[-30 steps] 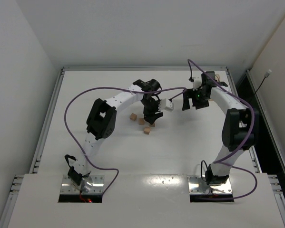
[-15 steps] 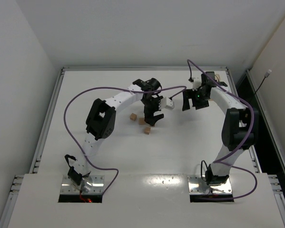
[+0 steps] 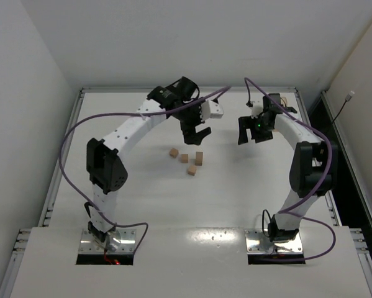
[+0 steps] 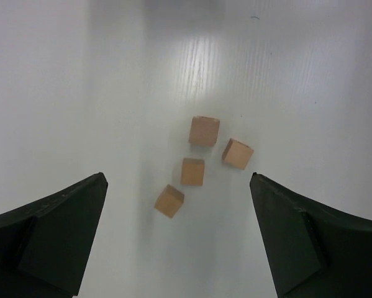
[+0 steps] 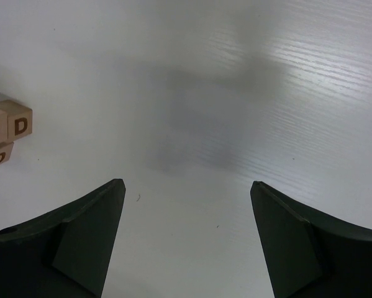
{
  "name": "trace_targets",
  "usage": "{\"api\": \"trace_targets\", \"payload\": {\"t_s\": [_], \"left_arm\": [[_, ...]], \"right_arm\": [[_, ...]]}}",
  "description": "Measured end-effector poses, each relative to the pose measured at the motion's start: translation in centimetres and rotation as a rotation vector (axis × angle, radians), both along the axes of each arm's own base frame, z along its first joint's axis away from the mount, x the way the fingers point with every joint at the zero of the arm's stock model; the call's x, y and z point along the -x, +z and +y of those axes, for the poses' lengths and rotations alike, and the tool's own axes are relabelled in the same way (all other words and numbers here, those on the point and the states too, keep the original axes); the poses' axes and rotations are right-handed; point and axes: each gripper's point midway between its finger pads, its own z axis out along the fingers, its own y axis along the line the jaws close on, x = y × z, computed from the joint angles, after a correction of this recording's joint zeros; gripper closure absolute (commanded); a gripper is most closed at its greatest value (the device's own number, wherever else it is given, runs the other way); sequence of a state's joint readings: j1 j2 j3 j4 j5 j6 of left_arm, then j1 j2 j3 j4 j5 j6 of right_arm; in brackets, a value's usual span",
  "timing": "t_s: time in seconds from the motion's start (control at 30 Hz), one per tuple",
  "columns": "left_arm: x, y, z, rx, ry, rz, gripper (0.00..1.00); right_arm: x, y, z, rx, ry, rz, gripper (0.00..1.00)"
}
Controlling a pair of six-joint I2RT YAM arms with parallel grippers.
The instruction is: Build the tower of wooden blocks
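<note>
White laminate table, matte, with a faint linear grain. Five light-tan wood blocks sit in a loose cluster mid-table, with plain faces and crisp edges. One spot, the tower, stands taller than its neighbours, seemingly two cubes stacked. The other three lie singly beside it, apart from one another. Left gripper hangs above the cluster, its black wedge-shaped fingers spread wide, holding nothing. Right gripper is likewise wide and empty, well right of the cluster. Lettered wooden cubes show at its view's left edge.
</note>
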State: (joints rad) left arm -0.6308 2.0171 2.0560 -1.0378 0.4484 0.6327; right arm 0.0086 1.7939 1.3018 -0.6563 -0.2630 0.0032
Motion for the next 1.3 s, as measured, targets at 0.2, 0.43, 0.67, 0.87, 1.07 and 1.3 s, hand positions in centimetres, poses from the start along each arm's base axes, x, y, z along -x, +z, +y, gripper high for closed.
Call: {"api": "trace_targets", "payload": {"t_s": [0.2, 0.43, 0.67, 0.87, 1.07, 1.3], "left_arm": [[0.6, -1.3, 6.1, 0.004, 0.113, 0.123, 0.01], [1.1, -8.0, 11.2, -0.021, 0.298, 0.358, 0.84], [-1.8, -7.1, 8.6, 0.095, 0.400, 0.316, 0.65], [-3.1, -9.2, 8.3, 0.124, 0.545, 0.323, 0.58], [-2.9, -11.6, 8.8, 0.071, 0.661, 0.318, 0.52], [-3.7, -12.5, 9.2, 0.025, 0.755, 0.253, 0.50]], "right_arm": [[0.0, 0.4, 0.0, 0.000, 0.000, -0.012, 0.20], [-0.1, 1.1, 0.0, 0.000, 0.000, -0.030, 0.20], [-0.1, 1.1, 0.0, 0.002, 0.003, -0.029, 0.20], [-0.1, 1.1, -0.1, 0.007, 0.001, -0.029, 0.20], [-0.1, 1.1, -0.2, 0.010, 0.000, -0.028, 0.20], [0.0, 1.1, -0.2, 0.011, 0.000, -0.028, 0.20]]}}
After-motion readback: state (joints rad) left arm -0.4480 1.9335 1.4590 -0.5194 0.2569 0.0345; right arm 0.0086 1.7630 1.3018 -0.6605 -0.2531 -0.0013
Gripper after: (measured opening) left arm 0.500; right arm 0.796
